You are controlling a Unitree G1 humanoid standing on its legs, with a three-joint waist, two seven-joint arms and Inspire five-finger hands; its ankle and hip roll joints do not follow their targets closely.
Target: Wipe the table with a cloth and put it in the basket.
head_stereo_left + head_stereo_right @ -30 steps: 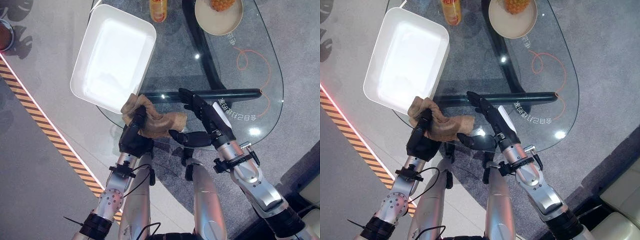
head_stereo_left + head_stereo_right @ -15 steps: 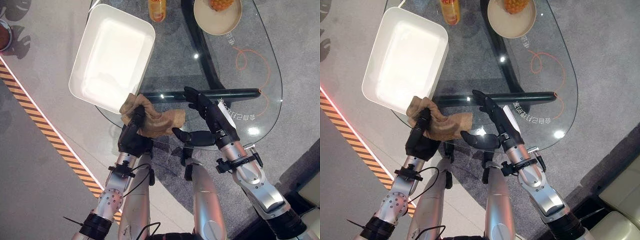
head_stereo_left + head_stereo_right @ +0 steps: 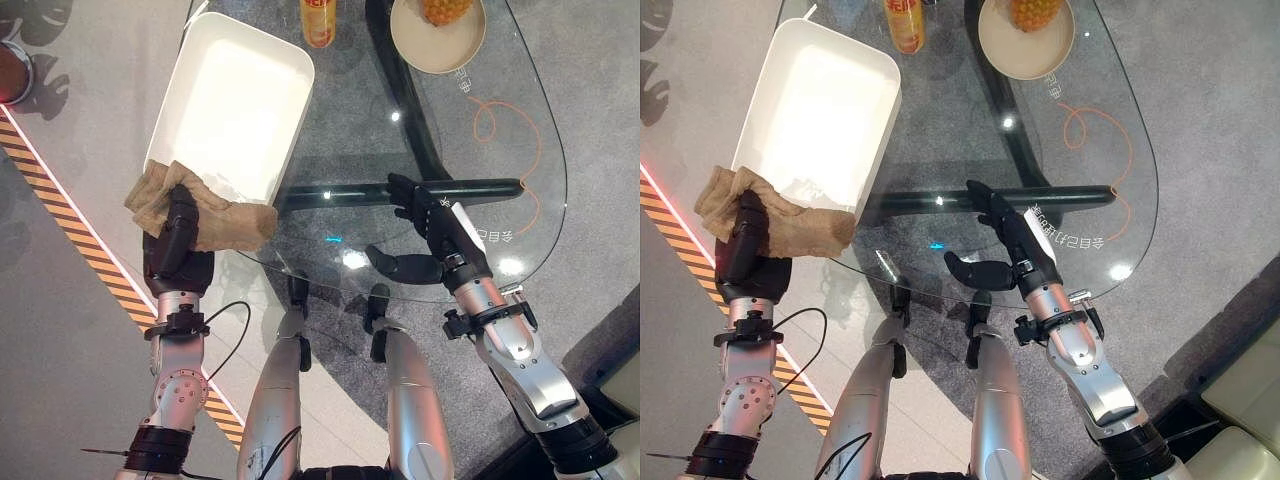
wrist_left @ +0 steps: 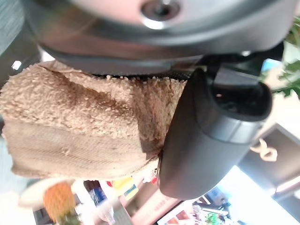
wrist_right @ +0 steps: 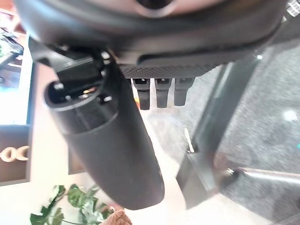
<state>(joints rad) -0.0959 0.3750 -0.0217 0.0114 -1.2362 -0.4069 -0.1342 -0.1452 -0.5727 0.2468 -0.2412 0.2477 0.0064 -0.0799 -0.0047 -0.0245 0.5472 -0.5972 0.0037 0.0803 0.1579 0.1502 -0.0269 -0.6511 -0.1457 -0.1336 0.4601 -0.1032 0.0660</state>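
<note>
Clamped in the left hand [image 3: 172, 240]: the cloth [image 3: 215, 222], a tan and fluffy one, with the dark thumb pressed over its top and the fingers hidden beneath it, as seen also from the left wrist. Held just off the near left corner of the table [image 3: 350, 130], above the floor and its striped tape [image 3: 60, 200], not lying flat on the glass. Bunched at the hand, with one end hanging out to the left and the other end reaching right, across the near rim of the basket [image 3: 290, 130]. Not possible to tell whether touching that rim or only passing over it. Not inside the basket yet. On the left part of the table, the basket itself: white, rectangular, shallow, with nothing in it. Over the near right part of the glass, the right hand [image 3: 440, 235], holding nothing, fingers straight and side by side, thumb spread out toward the robot. Fingertips above the dark bar [image 3: 480, 187] under the glass; no contact with the glass. Well apart from the cloth and from the left hand. At the far edge of the table, an orange bottle [image 3: 317, 20] just beside the far corner of the basket, and to its right a pale bowl [image 3: 437, 45] with a yellow fruit [image 3: 445, 8] in it.
</note>
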